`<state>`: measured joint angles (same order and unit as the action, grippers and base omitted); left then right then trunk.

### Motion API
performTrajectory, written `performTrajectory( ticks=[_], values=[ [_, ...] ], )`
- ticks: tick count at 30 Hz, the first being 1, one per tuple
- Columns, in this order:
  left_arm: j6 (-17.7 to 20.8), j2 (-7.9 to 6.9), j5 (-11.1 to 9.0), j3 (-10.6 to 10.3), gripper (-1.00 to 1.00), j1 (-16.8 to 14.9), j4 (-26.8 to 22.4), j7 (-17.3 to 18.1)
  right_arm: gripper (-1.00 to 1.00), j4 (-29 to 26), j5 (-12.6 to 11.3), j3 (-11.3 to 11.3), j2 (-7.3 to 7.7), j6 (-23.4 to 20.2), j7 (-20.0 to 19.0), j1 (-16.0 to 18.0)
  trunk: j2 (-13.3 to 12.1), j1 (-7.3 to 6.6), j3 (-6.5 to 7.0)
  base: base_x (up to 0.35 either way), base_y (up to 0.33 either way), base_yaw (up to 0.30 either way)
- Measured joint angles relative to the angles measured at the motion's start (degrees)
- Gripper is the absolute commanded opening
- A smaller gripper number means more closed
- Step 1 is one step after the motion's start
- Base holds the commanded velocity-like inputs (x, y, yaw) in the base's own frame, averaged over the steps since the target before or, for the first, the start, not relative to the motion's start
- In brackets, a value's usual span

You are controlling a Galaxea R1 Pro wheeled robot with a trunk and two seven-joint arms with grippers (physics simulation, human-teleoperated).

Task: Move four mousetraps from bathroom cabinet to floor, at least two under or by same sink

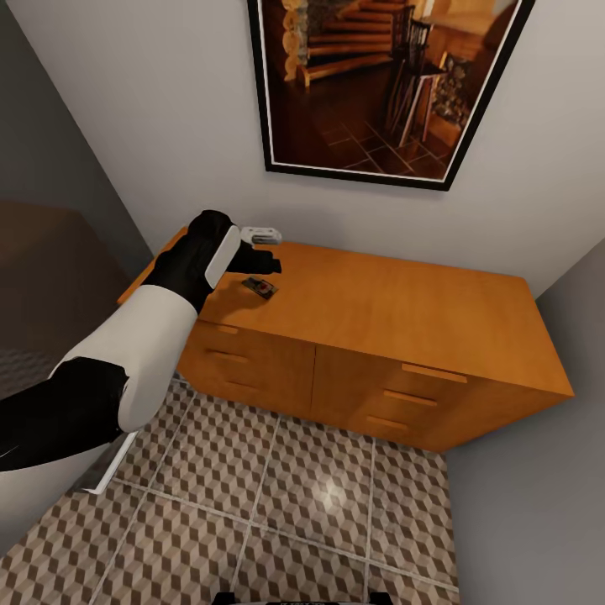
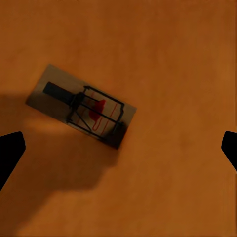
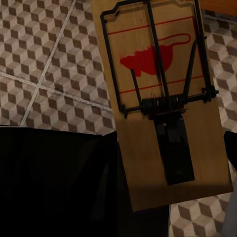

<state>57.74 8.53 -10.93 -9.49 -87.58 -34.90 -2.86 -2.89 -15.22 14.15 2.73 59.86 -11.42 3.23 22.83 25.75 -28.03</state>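
One mousetrap [image 1: 260, 287] [image 2: 81, 106], a small wooden board with dark wire and a red mouse print, lies flat on the left part of the orange-brown cabinet [image 1: 378, 311] top [image 2: 173, 59]. My left gripper [image 1: 256, 262] [image 2: 118, 148] hovers just above it, open wide, its fingertips apart from the trap. In the right wrist view a second mousetrap [image 3: 163, 103] sits between the dark fingers of my right gripper [image 3: 170, 192], which is shut on it, above the cube-patterned bathroom floor [image 3: 44, 54] [image 1: 277, 496]. The sink is out of view.
The cabinet has drawers with bar handles [image 1: 434, 373] and stands against a white wall under a framed picture [image 1: 382, 84]. A grey wall [image 1: 538, 504] closes the right side. A white edge [image 1: 109, 470] shows low on the left.
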Motion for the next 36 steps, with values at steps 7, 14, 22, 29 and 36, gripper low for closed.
performTrajectory(
  ticks=[7,14,22,29,36],
  values=[
    [0.1,-0.06,-0.1,0.0,1.0,0.0,0.0,0.0,-1.0,0.1,0.0,0.0,-0.02,0.0,0.0,0.0,0.0,0.0,-0.37,0.0,0.0,0.0],
    [0.1,-0.06,-0.2,0.0,1.0,0.0,0.1,0.0,-1.0,0.1,0.0,0.0,-0.02,0.0,0.0,0.0,0.0,0.0,-0.97,0.0,0.0,0.0],
    [0.1,-0.06,-0.2,0.0,1.0,0.0,0.2,0.0,-1.0,0.1,0.0,0.0,-0.02,0.0,0.0,0.0,0.0,0.0,-1.68,0.0,0.0,0.0],
    [0.1,-0.06,-0.2,0.0,1.0,0.0,0.1,0.0,-1.0,0.1,0.0,0.0,-0.08,0.0,0.0,0.0,0.0,-0.01,-2.08,0.022,0.0,0.0],
    [0.1,-0.06,-0.2,0.0,1.0,0.0,0.0,0.0,-1.0,0.1,0.0,0.0,-0.11,0.0,-0.1,0.0,0.0,0.0,-2.12,0.034,0.0,0.0]
  ],
)
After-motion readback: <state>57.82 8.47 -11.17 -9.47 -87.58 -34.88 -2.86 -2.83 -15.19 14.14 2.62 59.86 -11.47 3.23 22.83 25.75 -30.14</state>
